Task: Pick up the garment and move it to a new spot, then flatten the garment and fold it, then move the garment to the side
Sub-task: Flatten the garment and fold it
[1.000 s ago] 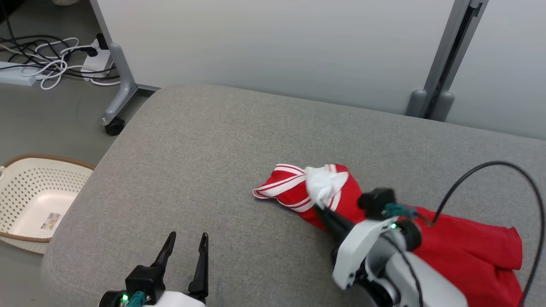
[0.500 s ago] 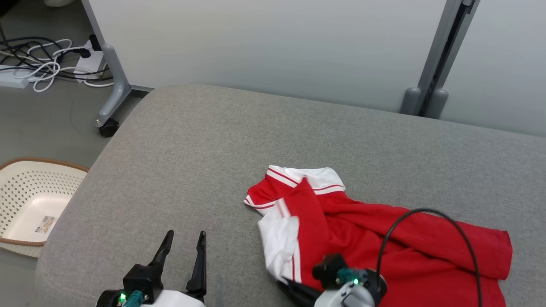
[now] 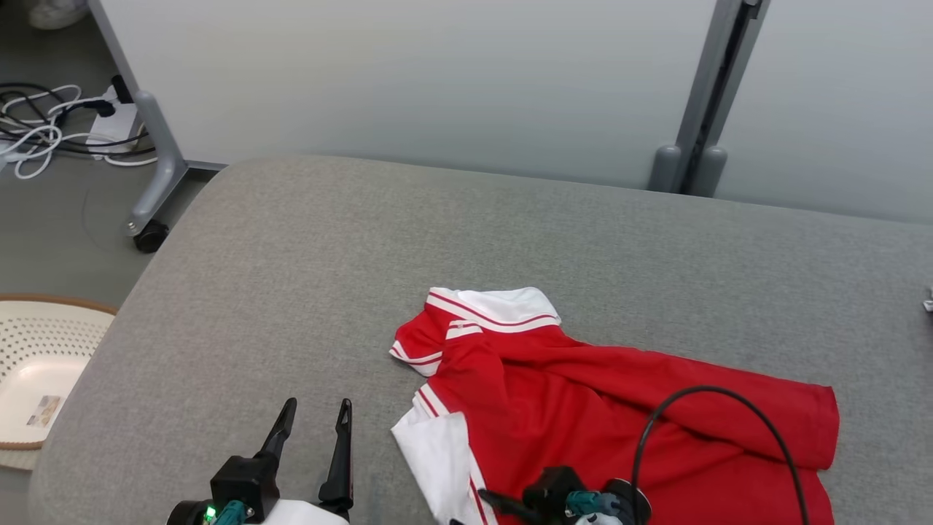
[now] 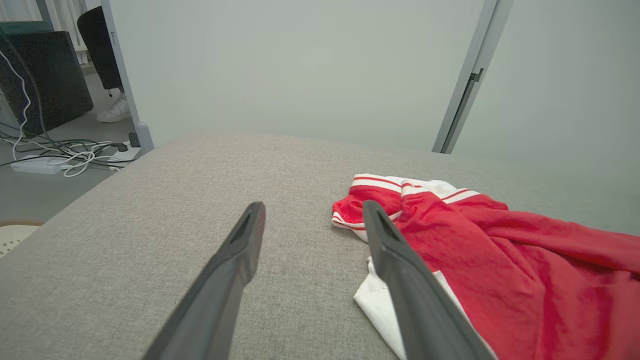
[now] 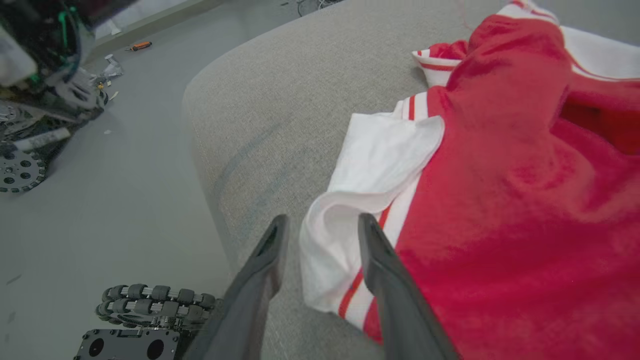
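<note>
Grey upholstery covers the broad padded cushion that serves as the work surface, with pale partition panels behind it. On it the red garment lies partly spread but rumpled. It is ahead and to the right of the left pincer and directly beneath the right pincer. The left pincer is spread wide and holds nothing, hovering over bare cushion just beside the shirt's near edge. The right pincer stands narrowly parted. A loose fold of the white sleeve lies between its fingers, and it looks slack rather than pinched.

Flattening seems to be the step in hand, since the shirt sits on the cushion but its body is ridged and the collar, beyond both pincers, is turned over.

To do it well, the doubled white sleeve at the right pincer should be opened out first. Each pincer should then take an opposite edge, the left one the shoulder just to its right and the right one the hem off to its own right. They should draw apart low over the cushion, so the ridges pull out instead of the whole shirt sliding. Each should pinch a single layer only. The black cable arching over the cloth beside the right pincer could snag, so it is best kept lifted clear.
</note>
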Robot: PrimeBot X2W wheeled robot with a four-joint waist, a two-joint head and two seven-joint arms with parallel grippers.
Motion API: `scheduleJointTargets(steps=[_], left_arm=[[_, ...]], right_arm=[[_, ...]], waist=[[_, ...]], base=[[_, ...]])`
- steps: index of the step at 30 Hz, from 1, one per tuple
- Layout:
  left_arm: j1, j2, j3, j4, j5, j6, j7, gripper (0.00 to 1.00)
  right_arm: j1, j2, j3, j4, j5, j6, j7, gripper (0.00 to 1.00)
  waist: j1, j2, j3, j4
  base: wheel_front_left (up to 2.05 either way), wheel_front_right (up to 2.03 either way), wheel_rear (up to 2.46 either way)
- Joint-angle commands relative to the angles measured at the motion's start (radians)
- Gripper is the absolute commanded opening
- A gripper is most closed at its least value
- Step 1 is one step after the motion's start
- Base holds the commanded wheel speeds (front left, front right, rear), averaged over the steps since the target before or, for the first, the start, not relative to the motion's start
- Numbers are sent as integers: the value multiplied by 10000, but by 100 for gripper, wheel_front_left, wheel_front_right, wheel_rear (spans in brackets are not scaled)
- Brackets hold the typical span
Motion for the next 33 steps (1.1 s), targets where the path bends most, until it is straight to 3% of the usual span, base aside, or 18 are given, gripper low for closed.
scheduleJointTargets(steps=[1,7,13,23,27,33], left_arm=[[88,21,14,-14,-28,66,-47,100],[82,36,-43,30,0,11,-47,100],[-325,52,-275,276,137,-126,-14,100],[-1065,-33,-664,850,50,-148,21,100],[-1053,-87,-824,901,-93,-139,-18,100],[-1079,-111,-945,946,-110,-115,-37,100]], right_arm=[[13,-48,-42,-20,56,3,-129,100],[239,-66,-809,-154,161,3,-639,100],[634,-280,-2666,-265,-333,3,-945,100],[1478,-732,-6287,-856,-2942,3,-1012,100],[1246,-1041,-6772,-932,-4401,3,-612,100],[713,-1246,-5986,-440,-4939,3,-35,100]], waist=[[0,0,-32,-119],[0,0,-104,-637],[0,0,-184,-1234],[0,0,-244,-1975],[0,0,-188,-1719],[0,0,-50,-967]], base=[[0,0,0],[0,0,0],[0,0,0],[0,0,0],[0,0,0],[0,0,0]])
